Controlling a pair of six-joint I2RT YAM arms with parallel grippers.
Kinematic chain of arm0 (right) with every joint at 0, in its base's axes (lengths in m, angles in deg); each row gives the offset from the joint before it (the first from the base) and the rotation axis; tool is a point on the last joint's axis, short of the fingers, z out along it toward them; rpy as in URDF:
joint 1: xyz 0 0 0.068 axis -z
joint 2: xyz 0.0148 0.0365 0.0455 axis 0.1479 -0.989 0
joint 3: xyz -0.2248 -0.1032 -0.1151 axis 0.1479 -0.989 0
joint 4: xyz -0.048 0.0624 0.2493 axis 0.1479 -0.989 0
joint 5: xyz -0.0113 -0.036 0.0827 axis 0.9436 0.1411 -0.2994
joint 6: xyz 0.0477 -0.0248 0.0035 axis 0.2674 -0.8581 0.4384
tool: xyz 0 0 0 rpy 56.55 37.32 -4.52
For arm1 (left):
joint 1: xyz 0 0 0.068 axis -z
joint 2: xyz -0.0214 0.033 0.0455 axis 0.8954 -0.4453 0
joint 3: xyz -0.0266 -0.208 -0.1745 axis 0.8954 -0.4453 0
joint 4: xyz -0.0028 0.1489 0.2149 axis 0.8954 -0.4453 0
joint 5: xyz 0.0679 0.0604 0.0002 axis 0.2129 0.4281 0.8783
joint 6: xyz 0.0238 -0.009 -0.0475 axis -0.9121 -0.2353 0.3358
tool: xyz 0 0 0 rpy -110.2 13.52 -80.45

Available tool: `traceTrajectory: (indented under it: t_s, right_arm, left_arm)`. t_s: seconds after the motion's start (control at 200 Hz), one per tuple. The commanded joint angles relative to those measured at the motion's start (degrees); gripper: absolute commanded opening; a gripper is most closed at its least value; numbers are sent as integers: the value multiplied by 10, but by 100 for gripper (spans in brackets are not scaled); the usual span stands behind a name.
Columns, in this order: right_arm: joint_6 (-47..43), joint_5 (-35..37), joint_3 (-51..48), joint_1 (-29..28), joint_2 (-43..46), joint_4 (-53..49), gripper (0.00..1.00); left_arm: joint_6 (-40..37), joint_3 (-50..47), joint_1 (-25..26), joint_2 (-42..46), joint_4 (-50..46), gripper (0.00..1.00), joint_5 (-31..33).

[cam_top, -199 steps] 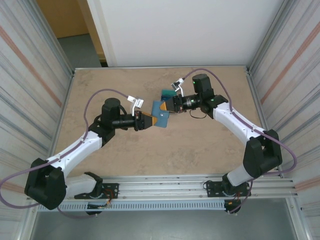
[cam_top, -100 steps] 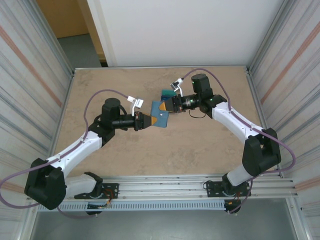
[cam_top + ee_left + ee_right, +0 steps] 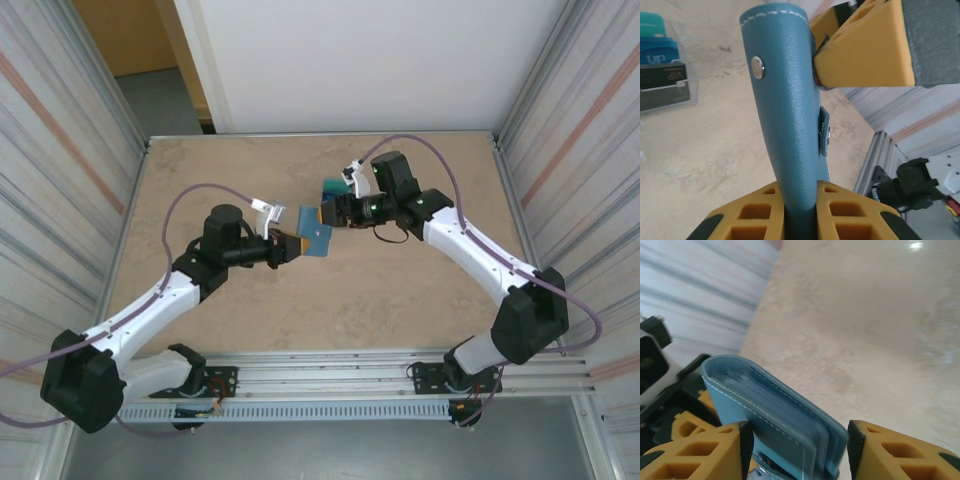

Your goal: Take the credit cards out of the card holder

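Both grippers have stayed nearly in place, and the folded card holder (image 3: 314, 230) hangs above the table (image 3: 400, 300), pinched in the left gripper (image 3: 293, 246), while the right gripper (image 3: 331, 212), at its 1 o'clock, straddles it with jaws half parted; some credit cards (image 3: 657, 47) sit in a clear tray (image 3: 692, 75), so emptying the holder looks unfinished.

"VIP" is printed on the dark card (image 3: 664, 90) and the blue card (image 3: 657, 51).

Both arms elbowed inward, wrists facing each other, left pincer (image 3: 290, 246) clamped on the card holder (image 3: 314, 233), right pincer (image 3: 332, 213) parted astride its far edge
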Motion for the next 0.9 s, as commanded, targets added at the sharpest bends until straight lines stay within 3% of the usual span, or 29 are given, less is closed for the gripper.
traceTrajectory:
  t_s: [0.0, 0.145, 0.396, 0.897]
  right_arm:
    - [14, 192, 18, -25, 30, -73, 52]
    - [55, 270, 21, -72, 31, -92, 45]
    - [97, 323, 46, -139, -2, -92, 40]
    - [119, 282, 78, -152, -71, -37, 38]
  left_arm:
    - [-17, -8, 6, 20, -1, 0, 64]
    - [-2, -15, 8, 12, 5, 0, 97]
    - [11, -17, 12, -5, 15, 0, 119]
    - [21, -22, 17, -14, 32, 0, 124]
